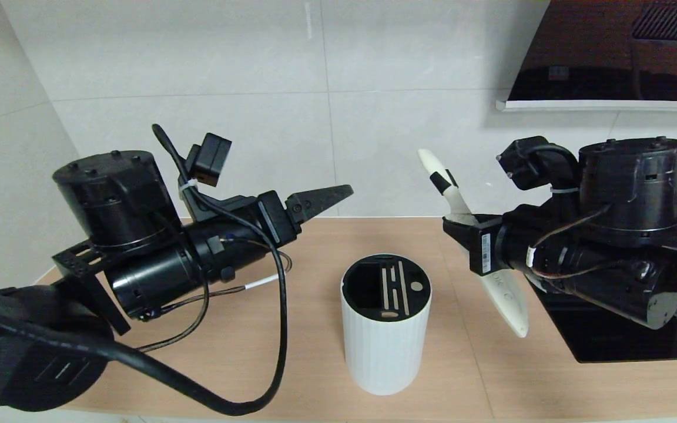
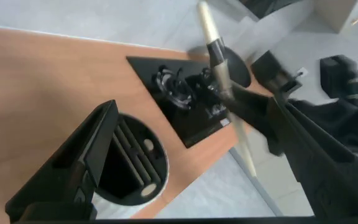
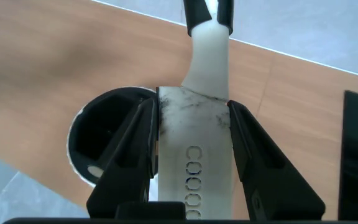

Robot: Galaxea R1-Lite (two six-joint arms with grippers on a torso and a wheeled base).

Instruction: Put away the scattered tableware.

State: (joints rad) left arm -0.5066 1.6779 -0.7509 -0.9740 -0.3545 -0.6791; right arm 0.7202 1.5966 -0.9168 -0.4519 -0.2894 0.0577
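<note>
Right gripper (image 1: 462, 228) clamped on white utensil (image 1: 506, 294) — tilted, beside white slotted holder (image 1: 385, 341) on wooden counter (image 1: 315, 247), left gripper (image 1: 321, 200) raised opposite — state can't tell

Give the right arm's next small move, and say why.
Probably ease the right gripper toward the robot's left until the lower tip of the white utensil with a black band hangs over the white ribbed cylindrical holder. The gripper clamps the utensil at a tilt, and its tip hangs beside the holder, over the wooden counter.
</note>
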